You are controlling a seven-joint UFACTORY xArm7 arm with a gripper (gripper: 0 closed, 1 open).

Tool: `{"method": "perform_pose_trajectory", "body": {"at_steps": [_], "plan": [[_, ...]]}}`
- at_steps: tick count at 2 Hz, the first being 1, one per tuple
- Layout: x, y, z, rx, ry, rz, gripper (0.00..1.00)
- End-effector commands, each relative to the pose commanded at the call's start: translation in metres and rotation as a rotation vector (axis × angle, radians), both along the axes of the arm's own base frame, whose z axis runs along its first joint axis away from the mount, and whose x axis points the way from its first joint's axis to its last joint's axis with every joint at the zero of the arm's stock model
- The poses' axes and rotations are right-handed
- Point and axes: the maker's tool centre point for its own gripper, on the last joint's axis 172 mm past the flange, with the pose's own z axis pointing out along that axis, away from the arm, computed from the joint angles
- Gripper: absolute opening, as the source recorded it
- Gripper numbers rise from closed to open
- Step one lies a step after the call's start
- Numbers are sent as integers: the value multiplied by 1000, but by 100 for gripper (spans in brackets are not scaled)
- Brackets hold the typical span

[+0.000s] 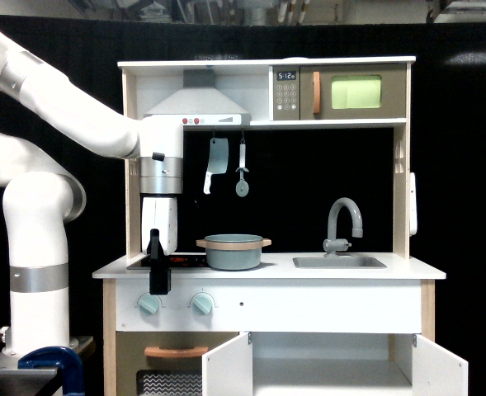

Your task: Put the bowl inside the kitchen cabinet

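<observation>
The bowl (233, 252), grey-blue with a tan rim and short side handles, sits upright on the stovetop of the toy kitchen. My gripper (159, 276) hangs pointing down at the counter's left front edge, to the exterior view's left of the bowl and apart from it. Its black fingers (158, 272) are seen side-on, so the gap between them does not show; nothing is visibly held. The kitchen cabinet (333, 363) lies below the counter, with both white doors (228, 367) swung open and its white inside showing.
The oven door with a tan handle (175, 352) is left of the cabinet. A sink (339, 262) and faucet (344, 219) stand right of the bowl. A cleaver (217, 162) and a utensil (242, 177) hang above. Two knobs (148, 304) sit under the gripper.
</observation>
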Motion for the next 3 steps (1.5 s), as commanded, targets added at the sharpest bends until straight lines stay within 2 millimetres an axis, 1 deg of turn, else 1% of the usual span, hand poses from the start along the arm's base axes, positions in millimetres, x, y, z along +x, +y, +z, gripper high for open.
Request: {"method": "perform_pose_trajectory", "body": {"at_steps": [1,2,3], "plan": [[-1,8,22,-33,-54,78,100],[6,6,35,-17,-70,0,100],[44,24,84,73,-226,33,100]]}}
